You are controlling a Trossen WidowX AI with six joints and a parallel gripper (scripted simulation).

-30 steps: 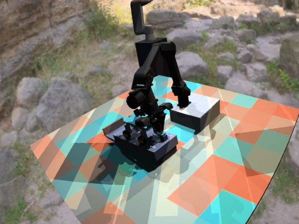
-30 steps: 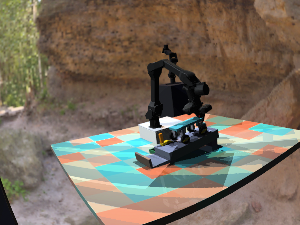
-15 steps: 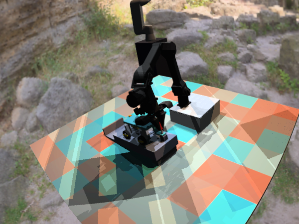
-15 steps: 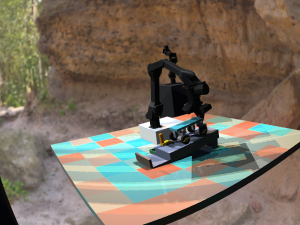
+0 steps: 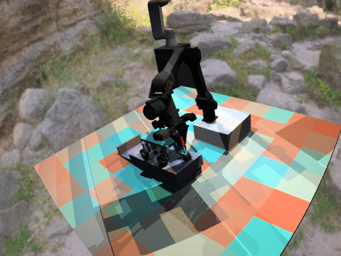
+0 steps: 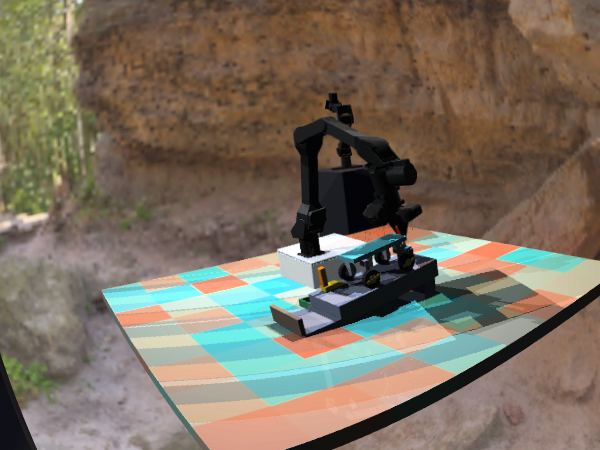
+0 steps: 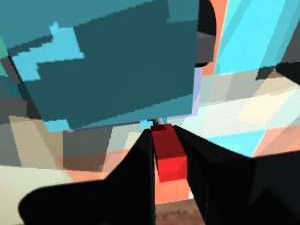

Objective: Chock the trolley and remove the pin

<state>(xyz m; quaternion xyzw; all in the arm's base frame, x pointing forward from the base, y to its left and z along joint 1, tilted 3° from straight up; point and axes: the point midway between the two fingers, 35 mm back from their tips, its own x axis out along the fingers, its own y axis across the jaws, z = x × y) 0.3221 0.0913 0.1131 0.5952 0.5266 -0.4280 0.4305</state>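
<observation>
The teal trolley [image 5: 150, 136] [image 6: 372, 248] [image 7: 125, 75] stands on the grey ramp [image 5: 188, 170] [image 6: 327, 298]. The yellow chock [image 6: 332, 286] sits at the downhill side of the trolley's far-side lower wheel in the exterior view; whether it touches is too small to tell. Its orange handle [image 5: 148, 132] [image 6: 321, 276] stands up. My gripper [image 5: 183, 141] [image 7: 160, 132] is shut on the stop pin's red head [image 5: 182, 140] [image 6: 398, 229] [image 7: 170, 157] at the uphill end. Grey shank shows under the head; whether its tip is clear of the ramp is hidden.
The green tray [image 6: 303, 301] shows partly behind the ramp's low end, which has a brown end board [image 5: 128, 144] [image 6: 287, 319]. A white block [image 5: 237, 116] [image 6: 295, 265] carries the arm's base. A dark pedestal [image 5: 162, 58] [image 6: 332, 195] stands behind.
</observation>
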